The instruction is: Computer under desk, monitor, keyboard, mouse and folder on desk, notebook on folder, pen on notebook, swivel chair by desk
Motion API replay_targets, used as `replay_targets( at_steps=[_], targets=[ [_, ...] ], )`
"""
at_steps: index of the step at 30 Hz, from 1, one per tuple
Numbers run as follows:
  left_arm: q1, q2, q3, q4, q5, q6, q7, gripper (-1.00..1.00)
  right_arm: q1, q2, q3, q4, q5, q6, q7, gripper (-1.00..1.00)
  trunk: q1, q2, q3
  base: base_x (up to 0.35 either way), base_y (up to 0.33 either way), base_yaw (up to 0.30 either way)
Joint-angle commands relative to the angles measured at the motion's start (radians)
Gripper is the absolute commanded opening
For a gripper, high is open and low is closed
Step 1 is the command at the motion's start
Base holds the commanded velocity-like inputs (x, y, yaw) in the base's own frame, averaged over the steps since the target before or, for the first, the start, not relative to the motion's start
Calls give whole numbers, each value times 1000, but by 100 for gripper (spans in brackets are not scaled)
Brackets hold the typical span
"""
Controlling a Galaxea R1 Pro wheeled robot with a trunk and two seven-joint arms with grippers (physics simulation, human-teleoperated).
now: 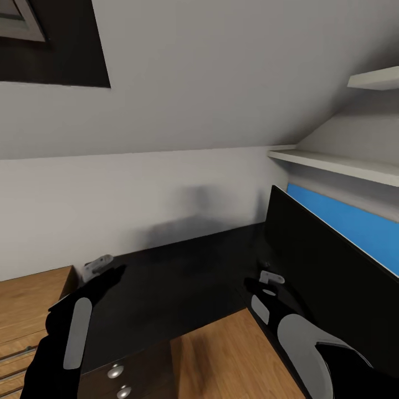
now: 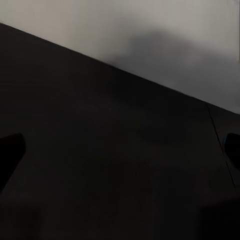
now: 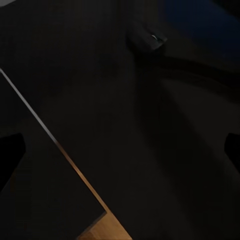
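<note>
Both arms are held forward over the black worktop (image 1: 183, 277), left fingers (image 1: 100, 265) and right fingers (image 1: 270, 280) spread wide and empty, while the monitor (image 1: 327, 271) stands upright along its right edge.

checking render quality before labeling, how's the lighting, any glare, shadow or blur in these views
Head view: evenly lit; the dark desk shows no clear reflection of the wall, and a soft shadow smudges the wall above it. Left wrist view: dim, soft-edged; desk top nearly black. Right wrist view: darkest, only a strip of wood floor reads clearly.
</note>
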Motion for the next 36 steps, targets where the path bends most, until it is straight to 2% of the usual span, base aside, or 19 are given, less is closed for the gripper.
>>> replay_targets(
  at_steps=[1,11,12,20,36],
  targets=[
    [-1,-1,1,-1,10,-2,13,100,-1,0,-3,1,-11,-13,0,100,0,-1,-2,0,0,0],
    [-1,-1,0,7,9,-57,69,100,-1,0,-3,0,-11,-69,-1,100,0,-1,-2,0,0,0],
    [-1,-1,0,8,9,-172,82,100,-1,0,-3,0,-11,-222,-1,100,0,-1,-2,0,0,0],
    [-1,-1,0,17,9,-171,82,100,-1,-1,-3,0,-10,-224,-1,100,0,-1,-2,0,0,26],
    [-1,-1,0,25,9,-171,82,100,0,-2,-4,4,-9,-273,-1,100,0,-1,-2,0,0,63]
  ],
)
